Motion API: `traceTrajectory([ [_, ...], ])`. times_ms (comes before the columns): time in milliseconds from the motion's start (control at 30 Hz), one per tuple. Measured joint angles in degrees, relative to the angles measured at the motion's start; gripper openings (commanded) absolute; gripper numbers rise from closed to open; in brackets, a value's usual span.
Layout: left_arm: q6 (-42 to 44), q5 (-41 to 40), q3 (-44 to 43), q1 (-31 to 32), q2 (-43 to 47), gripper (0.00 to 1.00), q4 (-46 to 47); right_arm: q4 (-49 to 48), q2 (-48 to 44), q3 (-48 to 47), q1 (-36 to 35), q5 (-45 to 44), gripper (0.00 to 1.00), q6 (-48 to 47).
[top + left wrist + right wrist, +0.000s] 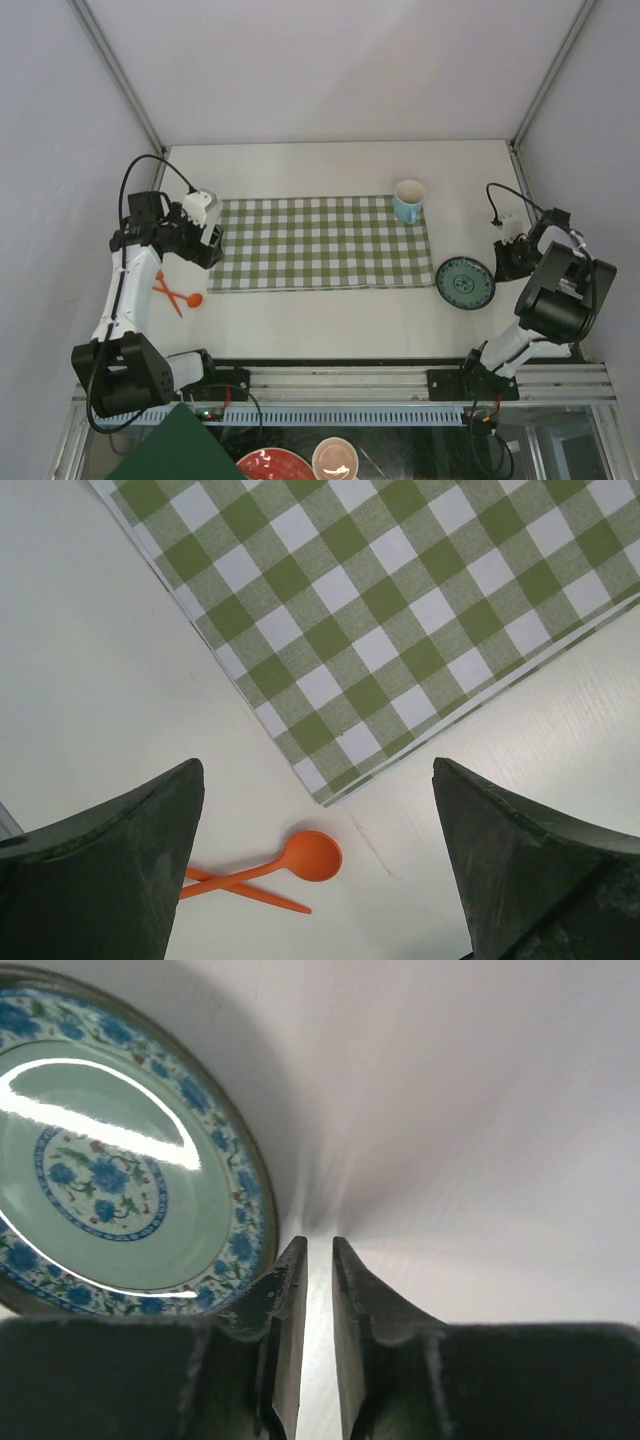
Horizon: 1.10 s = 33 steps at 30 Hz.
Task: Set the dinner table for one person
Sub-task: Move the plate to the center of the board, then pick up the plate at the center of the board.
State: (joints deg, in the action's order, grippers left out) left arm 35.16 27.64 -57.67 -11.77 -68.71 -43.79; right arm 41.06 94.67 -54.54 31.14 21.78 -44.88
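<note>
Right gripper (318, 1250) fills the bottom of its wrist view: fingers barely apart, thin slit between them, nothing in it. It sits low over the dinner table (330, 320), just to the right of the plate (110, 1180), not touching it as far as can be seen. Plate is green with a blue flower rim, lying flat on bare tabletop just beside the right end of the cloth (325, 243).

Left gripper (318, 780) has its fingers wide apart and empty, hovering over the near left corner of the cloth. Cloth is green-and-white checked, spread flat across the middle of the tabletop. Orange spoon (265, 870) lies on bare table to the left of the cloth, near that corner and crossed over a second thin orange utensil (260, 895); cannot tell what kind.

Mug (408, 202), white and light blue, stands upright at the far right corner of the cloth.

Off the table's near edge, past the arm bases: red bowl (268, 465), pinkish bowl (335, 458), dark green board (170, 445).
</note>
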Motion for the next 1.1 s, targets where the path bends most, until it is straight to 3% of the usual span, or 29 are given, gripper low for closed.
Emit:
traceTrajectory([
  [133,0.0,0.0,0.6,0.0,0.0,1.00,-0.1,2.2,0.2,-5.5,-0.1,-2.0,0.29,0.5],
  [400,0.1,0.0,0.6,0.0,0.0,1.00,-0.1,11.4,7.2,-25.9,0.3,-0.5,0.45,-0.2],
  [533,0.5,0.0,0.6,0.0,-0.2,1.00,-0.1,18.5,14.3,-32.7,-0.2,2.1,0.46,-1.9],
  [800,0.6,0.0,0.6,0.0,-0.7,1.00,-0.1,32.3,20.6,-35.1,-3.4,4.3,0.47,-8.0],
  [1100,1.0,0.0,0.6,0.0,-0.7,1.00,-0.2,37.2,26.0,-40.7,-4.4,6.3,0.51,-10.4],
])
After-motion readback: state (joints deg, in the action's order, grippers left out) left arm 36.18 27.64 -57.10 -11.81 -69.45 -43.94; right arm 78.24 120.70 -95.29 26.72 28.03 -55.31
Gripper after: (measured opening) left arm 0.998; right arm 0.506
